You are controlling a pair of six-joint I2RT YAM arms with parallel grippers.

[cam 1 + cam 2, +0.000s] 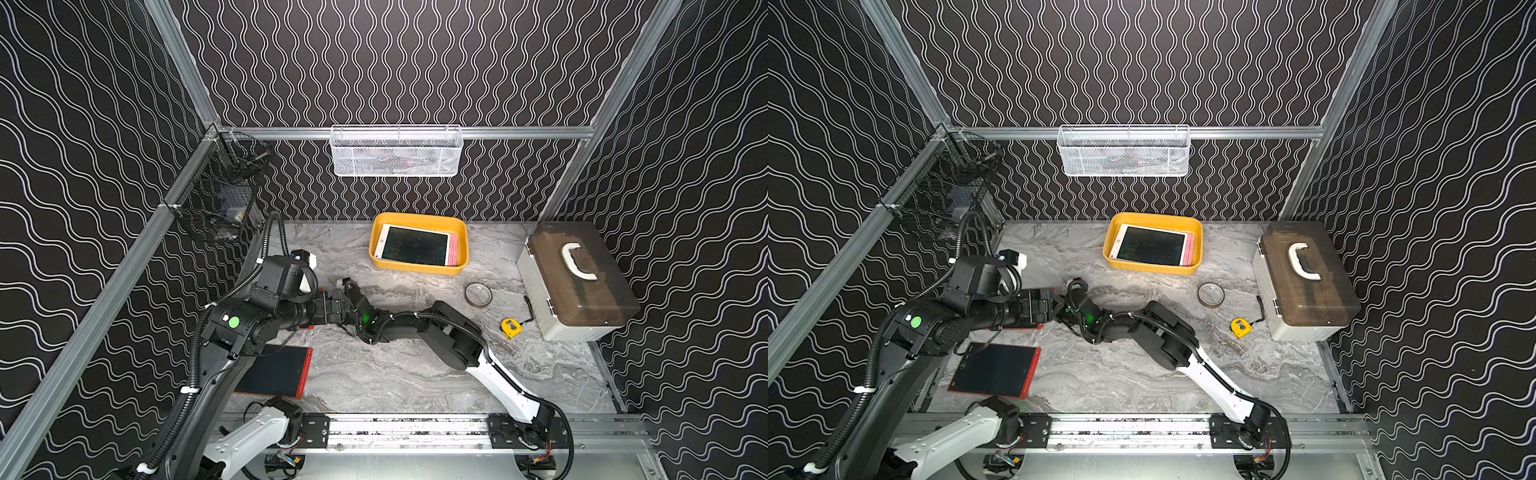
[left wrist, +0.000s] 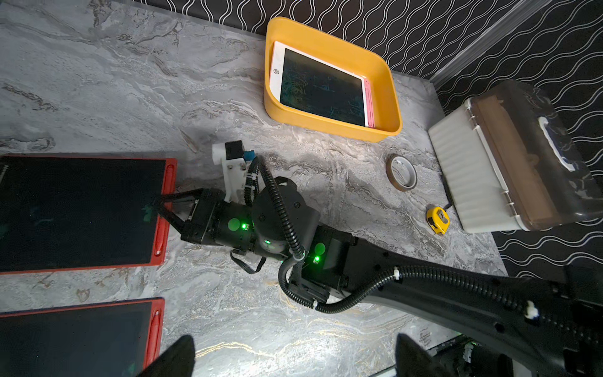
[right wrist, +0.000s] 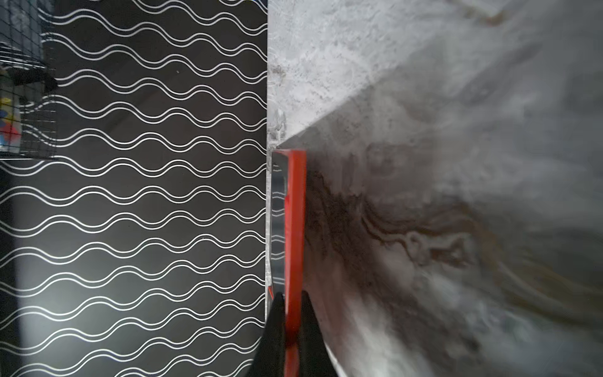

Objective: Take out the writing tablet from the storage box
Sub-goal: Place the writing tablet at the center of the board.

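Left arm [image 1: 1000, 309] hides most of the farther red tablet [image 1: 1023, 328].

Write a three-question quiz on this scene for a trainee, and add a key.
1. True or false: the right gripper is shut on the edge of a red tablet.
2. What lies on top in the yellow tray? A a mug; B a white-framed tablet; C scissors.
3. Fill in: in the left wrist view, ___ red tablets show outside the tray.
Key: 1 true; 2 B; 3 two, the gripped one and a second red tablet.
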